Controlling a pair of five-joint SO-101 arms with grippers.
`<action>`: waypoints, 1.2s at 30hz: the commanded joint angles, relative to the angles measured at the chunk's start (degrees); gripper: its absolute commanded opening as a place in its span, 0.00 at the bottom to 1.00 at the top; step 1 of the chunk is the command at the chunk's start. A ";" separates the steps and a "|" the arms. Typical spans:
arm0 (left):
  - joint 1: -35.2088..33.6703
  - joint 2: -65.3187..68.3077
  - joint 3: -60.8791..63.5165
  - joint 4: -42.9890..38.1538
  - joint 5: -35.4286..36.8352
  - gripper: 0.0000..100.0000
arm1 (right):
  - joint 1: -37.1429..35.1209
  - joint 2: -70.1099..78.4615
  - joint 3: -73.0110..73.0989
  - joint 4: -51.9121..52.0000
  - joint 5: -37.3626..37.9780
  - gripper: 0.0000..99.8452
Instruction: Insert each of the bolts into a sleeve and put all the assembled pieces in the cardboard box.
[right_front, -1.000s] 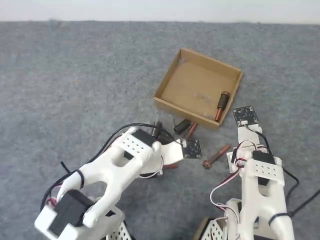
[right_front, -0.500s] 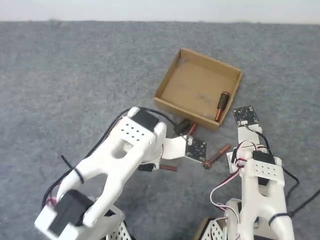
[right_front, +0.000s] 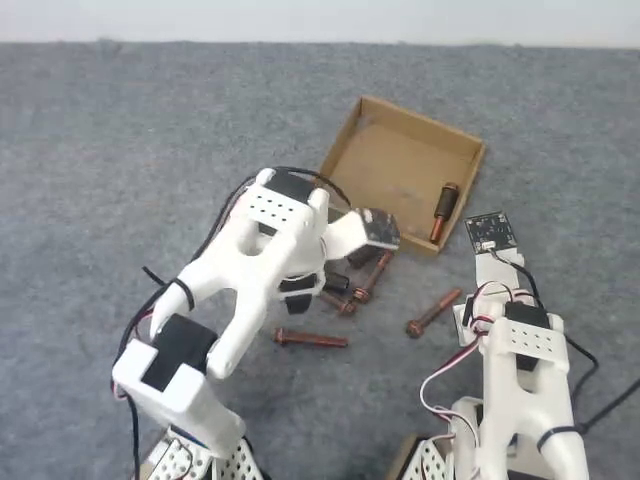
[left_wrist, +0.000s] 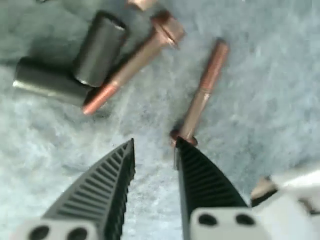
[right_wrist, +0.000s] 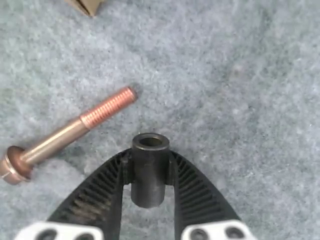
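Carpet (right_front: 120, 150), grey, covers the table from edge to edge. Over on the left, the left arm (right_front: 250, 280) bends down over a little scatter of parts. A lone bolt (right_front: 312, 339) lies flat on the side nearest the arm bases. The left gripper (left_wrist: 155, 145) hangs just above the carpet with its jaws parted and nothing between them. One fingertip is just beside the head of a copper bolt (left_wrist: 202, 92). Beyond that, a second bolt (left_wrist: 135, 62) rests against two dark sleeves (left_wrist: 100, 47).

Behind the scatter sits the cardboard box (right_front: 400, 118), with one assembled piece (right_front: 443, 212) lying along its right wall. Further right, a loose bolt (right_front: 433, 312) lies near the right arm (right_front: 520, 350). The right gripper (right_wrist: 149, 156) is clamped around a held sleeve (right_wrist: 149, 185), whose open bore shows past the fingertips.
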 joint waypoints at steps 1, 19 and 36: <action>2.20 -5.10 -2.77 -0.18 17.05 0.05 | -0.84 -1.98 -0.26 -0.66 0.62 0.01; -0.70 -23.82 24.13 -22.15 47.56 0.01 | -0.84 -1.98 -0.26 -0.66 0.62 0.01; 8.18 -35.25 42.77 -31.03 79.12 0.01 | -0.92 -1.98 -0.18 -0.75 0.53 0.01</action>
